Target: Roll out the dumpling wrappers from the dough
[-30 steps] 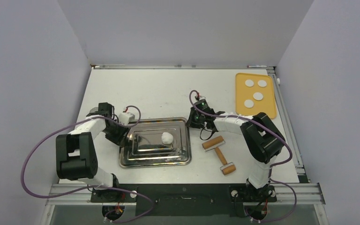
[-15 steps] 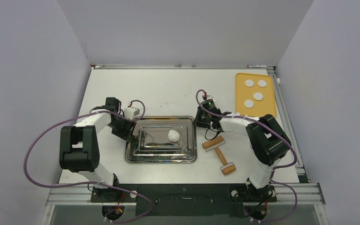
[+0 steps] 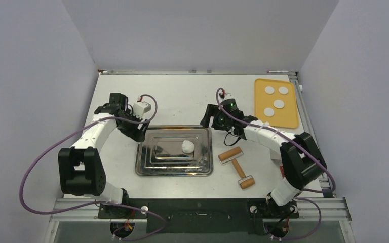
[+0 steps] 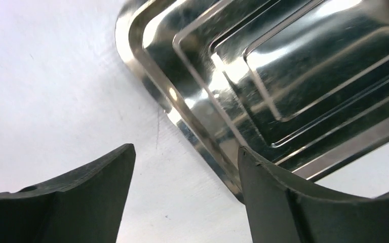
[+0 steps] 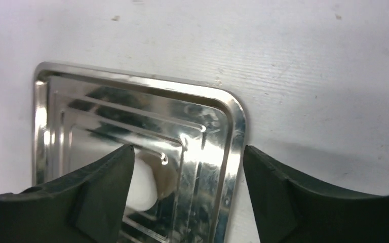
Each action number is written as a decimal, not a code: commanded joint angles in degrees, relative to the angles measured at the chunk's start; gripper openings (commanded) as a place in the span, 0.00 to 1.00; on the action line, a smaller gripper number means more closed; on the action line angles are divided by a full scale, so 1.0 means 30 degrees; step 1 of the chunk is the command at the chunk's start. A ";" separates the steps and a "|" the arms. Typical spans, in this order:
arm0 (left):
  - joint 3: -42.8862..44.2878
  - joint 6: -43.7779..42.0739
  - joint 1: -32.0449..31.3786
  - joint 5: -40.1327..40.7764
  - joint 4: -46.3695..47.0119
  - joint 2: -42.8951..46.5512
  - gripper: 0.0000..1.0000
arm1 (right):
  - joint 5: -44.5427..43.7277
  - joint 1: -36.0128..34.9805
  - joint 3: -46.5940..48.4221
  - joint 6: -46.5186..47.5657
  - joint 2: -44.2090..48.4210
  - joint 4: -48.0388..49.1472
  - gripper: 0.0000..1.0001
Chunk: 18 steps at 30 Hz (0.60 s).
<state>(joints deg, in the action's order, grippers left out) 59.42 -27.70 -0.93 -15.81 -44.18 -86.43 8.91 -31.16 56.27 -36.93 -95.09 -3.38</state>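
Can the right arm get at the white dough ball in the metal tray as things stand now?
Probably yes. The right tool, its jaws open, is just beyond the far right corner of the tray, and the dough ball lies uncovered in the tray's right part. Nothing stands between them.

A flat white counter (image 3: 182,96) sat enclosed by plain pale lilac-grey walls (image 3: 197,30) at its left, far and right edges. A silver metal rail (image 3: 192,72) lined the far edge. Light was soft and even.
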 commanded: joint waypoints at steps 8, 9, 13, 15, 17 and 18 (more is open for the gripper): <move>0.3008 -0.5902 -1.3104 -0.2165 0.1266 0.3087 0.88 | 0.1680 0.6395 -0.1815 0.0847 0.9033 -0.1974 0.91; 0.2726 -0.7105 -1.4441 -0.2309 0.2085 0.2982 0.90 | 0.2223 0.7543 -0.2328 0.0813 0.9575 -0.2089 0.91; 0.7070 -1.0172 -1.8429 -0.2721 -0.0487 -0.1785 0.93 | 0.4514 1.1527 -0.4408 0.0951 1.0907 -0.2178 0.91; 0.9373 -1.0349 -1.9561 -0.2343 -0.0775 -0.4499 0.93 | 0.5156 1.2727 -0.5027 0.1260 1.1024 -0.2226 0.91; 1.1272 -1.1630 -2.0736 -0.1396 -0.0940 -0.6706 0.92 | 0.5685 1.3507 -0.5548 0.1519 1.1045 -0.2051 0.91; 1.2654 -1.1992 -2.1144 -0.1019 -0.1348 -0.7994 0.91 | 0.5792 1.3680 -0.5709 0.1677 1.1039 -0.1981 0.91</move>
<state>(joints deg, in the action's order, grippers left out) 87.55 -55.11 -60.23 -22.06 -44.42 -100.09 20.45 7.35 40.69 -34.22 -62.67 -9.13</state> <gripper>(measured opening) 0.925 0.911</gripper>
